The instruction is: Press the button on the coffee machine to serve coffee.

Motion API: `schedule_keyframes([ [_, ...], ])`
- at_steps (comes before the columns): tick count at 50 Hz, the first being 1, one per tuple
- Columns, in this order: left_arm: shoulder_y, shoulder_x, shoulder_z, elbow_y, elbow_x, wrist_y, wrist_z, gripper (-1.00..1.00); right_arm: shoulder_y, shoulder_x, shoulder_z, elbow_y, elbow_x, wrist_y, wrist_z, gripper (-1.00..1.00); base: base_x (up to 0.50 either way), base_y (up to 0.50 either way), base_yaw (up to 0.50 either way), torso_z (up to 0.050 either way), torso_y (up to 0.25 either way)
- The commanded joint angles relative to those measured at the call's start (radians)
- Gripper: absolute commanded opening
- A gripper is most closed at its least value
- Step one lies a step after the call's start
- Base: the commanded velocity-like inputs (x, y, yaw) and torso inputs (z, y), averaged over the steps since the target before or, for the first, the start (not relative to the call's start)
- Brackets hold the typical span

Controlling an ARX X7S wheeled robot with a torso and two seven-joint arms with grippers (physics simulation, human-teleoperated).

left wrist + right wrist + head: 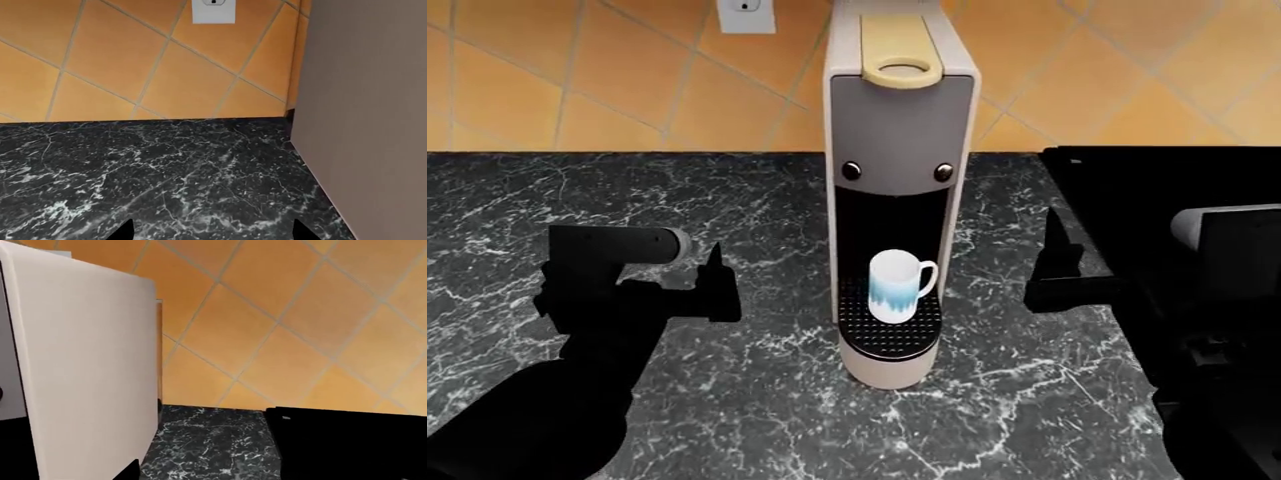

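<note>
On the dark marble table (747,400), the coffee machine (898,130) stands at centre, a white mug (896,285) in its bay. Two round buttons (944,172) sit on its grey face. The left gripper (714,280) and right gripper (1054,265) flank it, well apart; whether their fingers are open, I cannot tell. Best raise one arm and push a button squarely without toppling the machine.

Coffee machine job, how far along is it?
Done: the white-and-blue mug stands in the bay of the tall grey-and-cream coffee machine. In hand: the left end effector and right end effector flank it, touching nothing. Left: pressing a round dark button.
</note>
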Motion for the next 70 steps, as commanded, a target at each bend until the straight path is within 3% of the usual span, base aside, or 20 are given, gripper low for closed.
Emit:
schedule_keyframes([
  [1, 0.001, -0.004, 0.002, -0.005, -0.002, 0.003, -0.002, 1.00, 0.019, -0.001, -0.016, -0.003, 0.026, 0.016, -0.010, 1.00, 0.00, 0.00, 0.00, 0.000, 0.000],
  [11, -0.001, -0.005, 0.008, -0.010, -0.005, 0.004, -0.002, 1.00, 0.150, -0.028, -0.029, -0.116, 0.208, 0.232, 0.003, 1.00, 0.00, 0.00, 0.00, 0.000, 0.000],
  [28, 0.013, -0.009, 0.007, -0.013, -0.011, 0.017, -0.002, 1.00, 0.298, -0.091, -0.024, -0.151, 0.399, 0.445, 0.068, 1.00, 0.00, 0.00, 0.00, 0.000, 0.000],
  [53, 0.025, -0.015, 0.010, -0.026, -0.013, 0.039, -0.001, 1.00, 0.349, -0.083, -0.034, -0.126, 0.506, 0.449, 0.170, 1.00, 0.00, 0.00, 0.00, 0.000, 0.000],
  [54, 0.028, -0.017, 0.007, -0.023, -0.015, 0.036, -0.001, 1.00, 0.352, -0.082, -0.028, -0.130, 0.518, 0.463, 0.184, -1.00, 0.00, 0.00, 0.00, 0.000, 0.000],
  [70, 0.032, -0.018, 0.007, -0.017, -0.020, 0.040, -0.009, 1.00, 0.321, -0.066, -0.038, -0.105, 0.515, 0.371, 0.191, -1.00, 0.00, 0.00, 0.00, 0.000, 0.000],
])
